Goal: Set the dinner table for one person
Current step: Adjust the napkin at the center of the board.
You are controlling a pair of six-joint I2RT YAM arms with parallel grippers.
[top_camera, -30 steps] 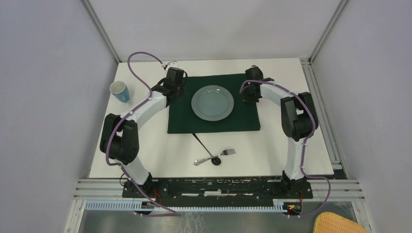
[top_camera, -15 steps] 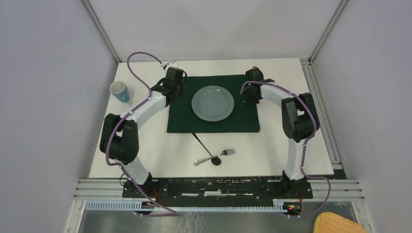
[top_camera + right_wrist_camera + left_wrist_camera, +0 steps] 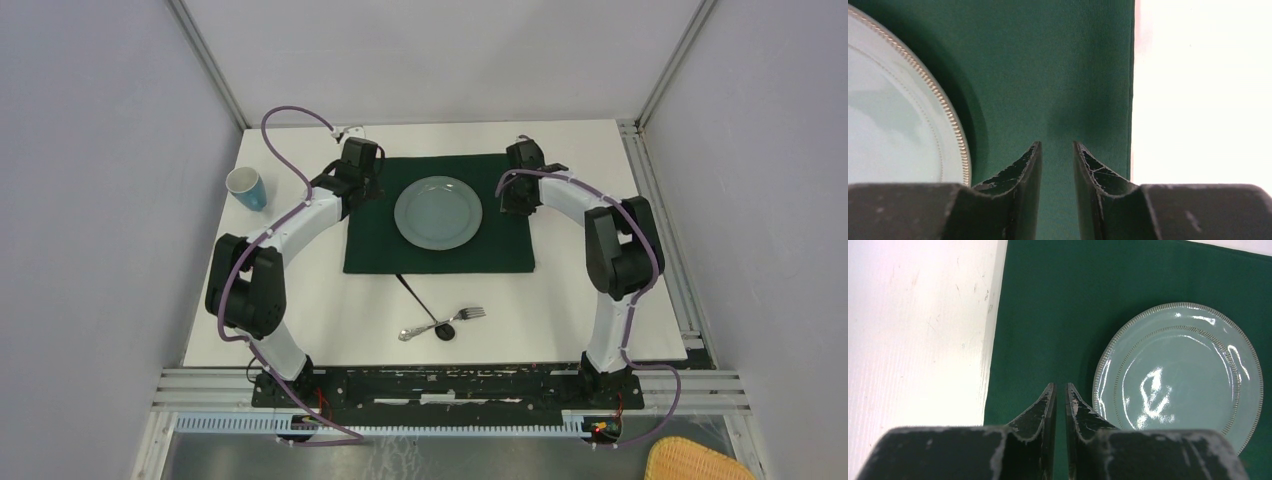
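The dinner table [image 3: 320, 300] is the white tabletop. A dark green cloth [image 3: 440, 255] lies flat on its far half, with a pale blue-green plate [image 3: 438, 212] in the middle of it. My left gripper [image 3: 359, 172] hangs over the cloth's left edge. In the left wrist view that gripper [image 3: 1060, 385] shows a narrow gap with only the cloth [image 3: 1048, 315] behind it, and the plate [image 3: 1178, 370] lies to its right. My right gripper [image 3: 519, 190] is over the cloth's right edge. Seen from its own wrist, it [image 3: 1056, 144] stands open over the cloth [image 3: 1048, 75] and holds nothing.
A light blue cup [image 3: 246, 187] stands at the table's left edge. Near the front, a fork [image 3: 466, 314] and a black spoon [image 3: 414, 292] lie together. A wicker basket [image 3: 700, 460] sits off the table at bottom right.
Both grippers' jaws have parted, the right more than the left. The cloth's right edge has shifted slightly left and the right arm's elbow has swung a little outward.
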